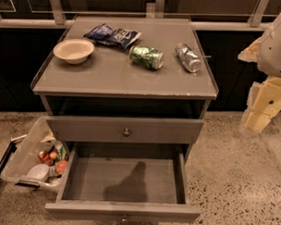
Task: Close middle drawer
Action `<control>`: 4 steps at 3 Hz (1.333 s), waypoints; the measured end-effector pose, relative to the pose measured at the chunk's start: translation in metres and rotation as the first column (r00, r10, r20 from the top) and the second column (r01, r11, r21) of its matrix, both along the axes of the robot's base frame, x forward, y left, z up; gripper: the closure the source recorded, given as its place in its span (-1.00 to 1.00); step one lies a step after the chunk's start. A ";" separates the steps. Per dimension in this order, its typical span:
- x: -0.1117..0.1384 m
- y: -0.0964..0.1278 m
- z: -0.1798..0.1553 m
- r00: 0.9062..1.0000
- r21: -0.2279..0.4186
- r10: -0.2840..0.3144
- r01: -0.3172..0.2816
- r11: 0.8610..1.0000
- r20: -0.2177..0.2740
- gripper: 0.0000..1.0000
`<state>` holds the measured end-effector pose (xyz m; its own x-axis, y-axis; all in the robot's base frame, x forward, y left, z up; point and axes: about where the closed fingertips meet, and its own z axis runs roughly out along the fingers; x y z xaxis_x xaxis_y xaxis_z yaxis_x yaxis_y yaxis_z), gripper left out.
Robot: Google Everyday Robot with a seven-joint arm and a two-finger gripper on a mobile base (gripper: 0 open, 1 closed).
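Well, you see the middle drawer (124,181) pulled far out of the cabinet (118,79) toward the camera. Its box is empty, with only a dark shadow on the bottom, and its knob (124,219) is at the lower edge of the view. The gripper (258,116) hangs at the right side, well apart from the drawer and touching nothing; it is spread open. On top lie a bowl (73,50), a chip bag (113,36) and two cans — one green (146,57), one silver (188,57).
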<state>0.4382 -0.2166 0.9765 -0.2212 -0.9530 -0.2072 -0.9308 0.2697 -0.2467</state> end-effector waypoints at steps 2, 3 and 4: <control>-0.007 0.004 -0.018 0.999 0.016 0.032 -0.032 0.999 -0.004 -1.00; -0.020 0.006 -0.064 0.997 0.053 0.073 -0.071 0.996 -0.037 -1.00; -0.033 0.000 -0.114 0.993 0.137 0.102 -0.093 0.986 -0.057 -1.00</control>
